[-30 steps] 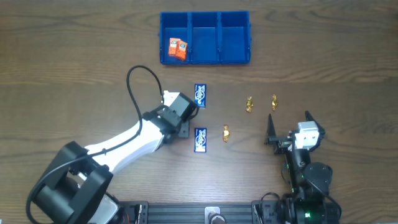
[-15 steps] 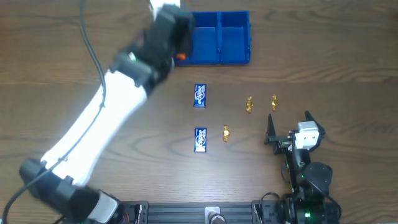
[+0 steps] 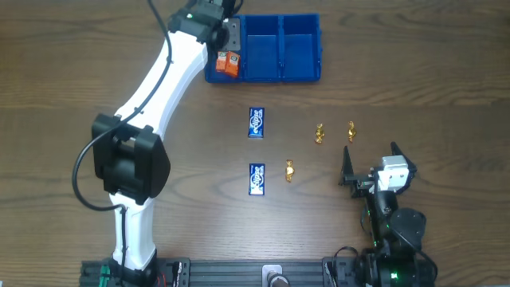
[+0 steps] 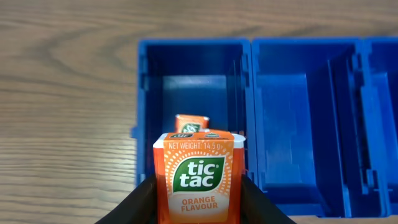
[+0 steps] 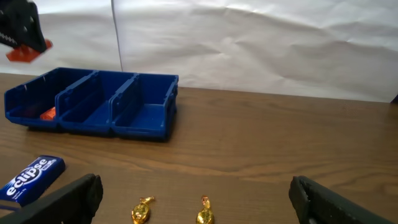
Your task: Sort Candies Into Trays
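At lower right, the right gripper (image 3: 370,159) has its fingers spread and holds nothing. Three gold-wrapped candies (image 3: 319,133) and two blue gum packs (image 3: 256,178) lie unsorted mid-frame on the wooden worktop (image 3: 446,96). Farthest, at the top, the left gripper (image 4: 199,199) has its fingers pinching an orange mint box (image 4: 199,168) over the left compartment of the blue three-bin tray (image 3: 271,77), where at least one orange box (image 4: 191,123) already lies.

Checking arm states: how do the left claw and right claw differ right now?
The left claw is shut on an orange box; the right claw is open and empty. The left claw is raised over the blue tray's end compartment; the right claw is near the gold candies. Both are black.
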`<control>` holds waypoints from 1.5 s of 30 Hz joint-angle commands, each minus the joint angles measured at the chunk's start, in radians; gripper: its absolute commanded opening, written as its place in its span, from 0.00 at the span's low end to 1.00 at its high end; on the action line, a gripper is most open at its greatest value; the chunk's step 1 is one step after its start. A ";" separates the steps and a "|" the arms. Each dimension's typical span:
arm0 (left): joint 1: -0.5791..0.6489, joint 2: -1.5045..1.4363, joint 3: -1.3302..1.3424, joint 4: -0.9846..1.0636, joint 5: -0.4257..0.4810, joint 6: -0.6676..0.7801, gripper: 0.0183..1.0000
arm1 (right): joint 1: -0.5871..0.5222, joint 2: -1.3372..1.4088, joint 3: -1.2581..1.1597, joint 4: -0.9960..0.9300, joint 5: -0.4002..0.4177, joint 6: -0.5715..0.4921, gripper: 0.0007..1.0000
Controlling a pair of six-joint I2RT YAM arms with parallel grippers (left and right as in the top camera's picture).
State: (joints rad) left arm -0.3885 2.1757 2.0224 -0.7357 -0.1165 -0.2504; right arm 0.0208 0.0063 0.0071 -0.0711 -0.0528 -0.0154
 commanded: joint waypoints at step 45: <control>0.270 -1.328 -0.890 0.554 0.040 0.220 1.00 | -0.005 -0.002 0.001 -0.010 0.000 -0.013 1.00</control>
State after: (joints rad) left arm -0.2138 1.0119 1.3621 -0.1841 -0.1776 -0.1272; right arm 0.0208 0.0063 0.0071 -0.0711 -0.0532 -0.0154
